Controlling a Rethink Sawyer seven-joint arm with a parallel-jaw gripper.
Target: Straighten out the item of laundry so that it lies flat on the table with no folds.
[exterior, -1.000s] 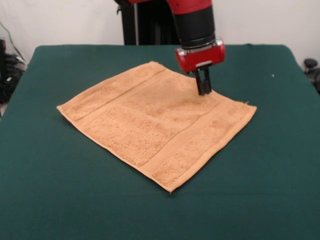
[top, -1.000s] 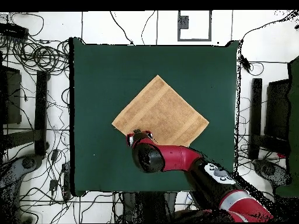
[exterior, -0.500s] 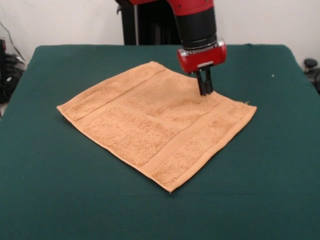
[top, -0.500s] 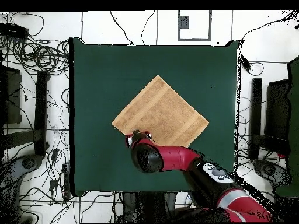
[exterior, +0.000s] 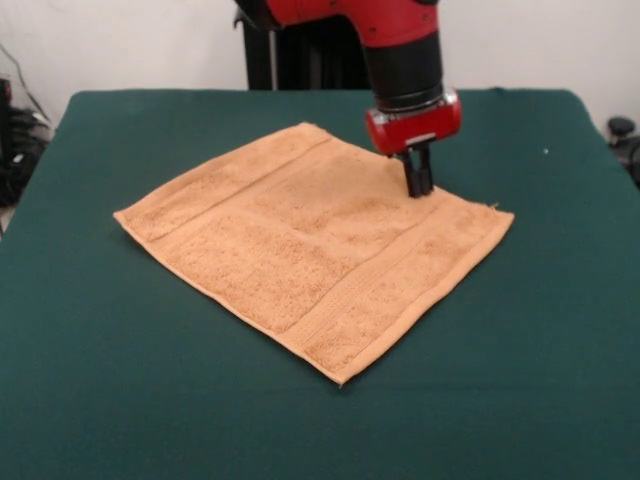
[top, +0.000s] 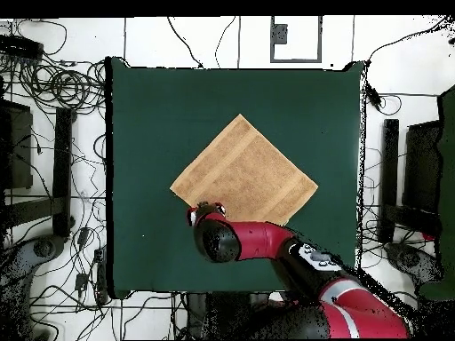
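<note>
The golden tan towel (exterior: 310, 240) lies spread out as a diamond on the dark green table (exterior: 120, 400), with a woven band near two opposite edges and no fold showing. It also shows in the overhead view (top: 244, 173). My gripper (exterior: 418, 188) points down at a slight tilt at the towel's far right edge, tips at or just on the cloth, fingers (exterior: 415, 175) pressed together with nothing seen between them. In the overhead view the red wrist covers the gripper (top: 203, 211) by the towel's lower left edge.
The table (top: 142, 107) is much larger than the towel, with green cloth showing on all sides. Cables and stands lie on the floor around it. The robot's black pedestal (exterior: 300, 50) stands at the far edge.
In the front view the gripper has shifted a little right along the towel's far edge. The towel has not visibly moved.
</note>
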